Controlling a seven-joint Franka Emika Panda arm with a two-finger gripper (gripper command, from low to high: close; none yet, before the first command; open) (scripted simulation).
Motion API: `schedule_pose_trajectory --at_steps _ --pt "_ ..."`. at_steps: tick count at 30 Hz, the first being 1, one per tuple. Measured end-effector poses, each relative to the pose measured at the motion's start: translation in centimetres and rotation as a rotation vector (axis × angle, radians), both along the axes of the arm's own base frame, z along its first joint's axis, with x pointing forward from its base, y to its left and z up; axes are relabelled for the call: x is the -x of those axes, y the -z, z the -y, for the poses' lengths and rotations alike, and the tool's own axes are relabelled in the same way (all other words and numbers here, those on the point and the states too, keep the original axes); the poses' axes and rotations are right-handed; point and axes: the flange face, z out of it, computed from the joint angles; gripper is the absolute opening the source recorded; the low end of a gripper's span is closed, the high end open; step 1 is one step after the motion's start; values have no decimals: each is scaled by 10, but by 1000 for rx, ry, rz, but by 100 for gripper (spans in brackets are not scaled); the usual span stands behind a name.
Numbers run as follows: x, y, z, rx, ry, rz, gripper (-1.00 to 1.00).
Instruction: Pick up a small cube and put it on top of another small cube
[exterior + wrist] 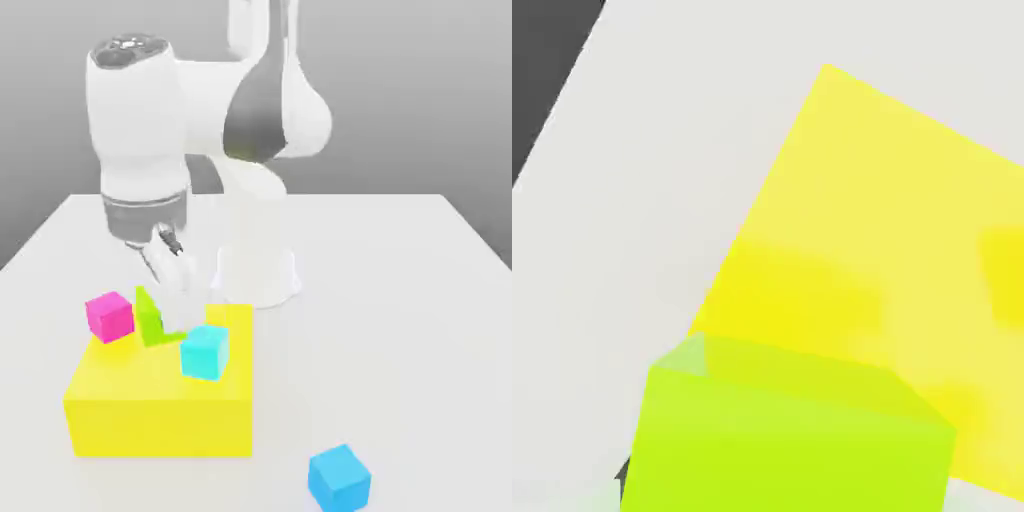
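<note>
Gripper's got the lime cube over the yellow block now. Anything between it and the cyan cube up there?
Nothing visible. The lime cube hangs in the gripper above the yellow block, between the magenta cube and the cyan cube. The gap toward the cyan cube's top looks open; the magenta one sits on the other side.

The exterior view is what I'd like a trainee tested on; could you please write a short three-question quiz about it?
1. True or false: the lime-green cube rests flat on the white table.
2. Which cubes sit on the big yellow block? A) magenta and cyan B) two blue C) none
3. Fill in: the blue cube lies on the ____.

Key: 1 false; it is tilted over the block, at the gripper. 2 A; the magenta cube and cyan cube. 3 table.
</note>
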Motion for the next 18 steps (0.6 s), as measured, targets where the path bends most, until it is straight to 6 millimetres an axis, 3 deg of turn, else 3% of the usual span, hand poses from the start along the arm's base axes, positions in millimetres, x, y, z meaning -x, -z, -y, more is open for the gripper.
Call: schedule_pose_trajectory --at_steps 4,8,13,14,18 --pt "38 -16 36 5 317 17 -100" --pt "79 -25 60 21 614 32 -100" --pt "88 23 65 33 682 35 -100" --pt "89 34 64 33 683 35 100" --pt "89 34 64 33 683 35 100"
